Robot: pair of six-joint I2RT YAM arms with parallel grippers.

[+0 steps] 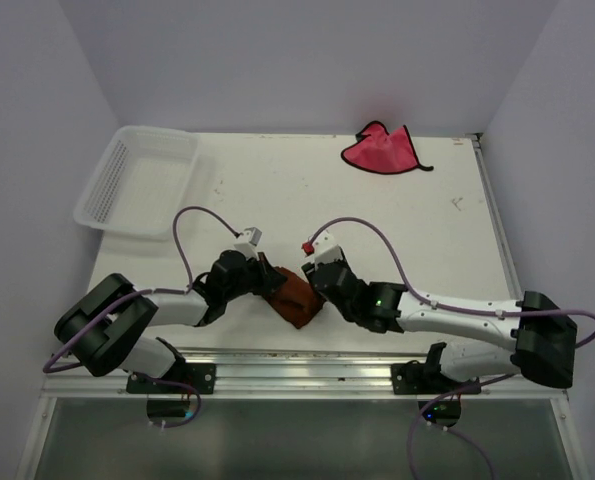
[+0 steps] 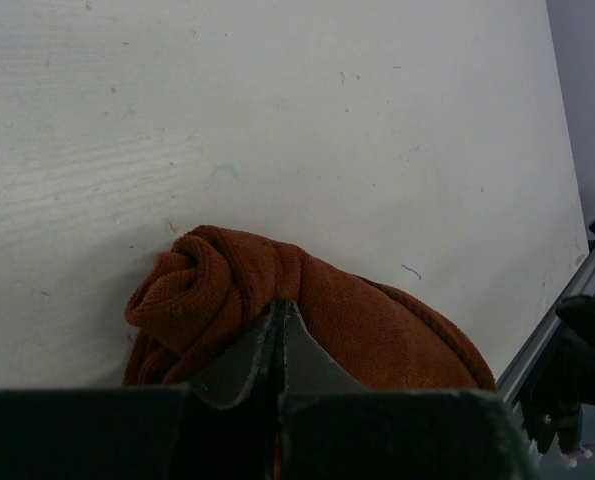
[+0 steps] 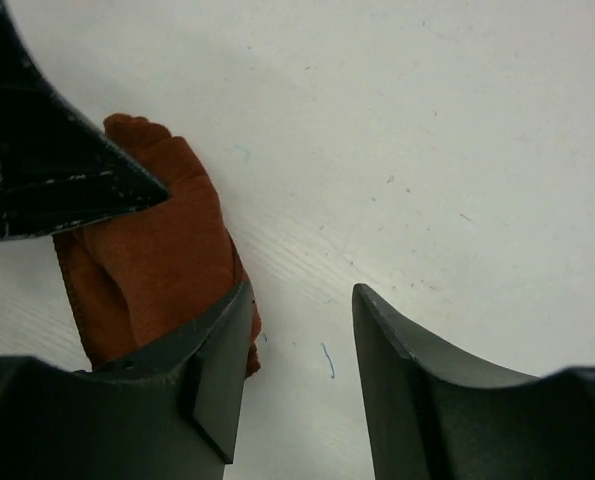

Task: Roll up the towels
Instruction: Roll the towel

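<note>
**The loose roll may open again**

The left gripper [image 2: 280, 312] is pressed together, its tips in a fold of the orange towel [image 2: 377, 335]. I cannot tell whether cloth is caught between them. The right gripper [image 3: 302, 300] stands spread just beside this towel, at its edge. The towel is bunched and only partly rolled. If the left tips slip out, the roll can loosen, and a push from the right may drag it instead. The pink towel [image 1: 380, 150] lies well apart from the orange one and is not rolled.
</note>
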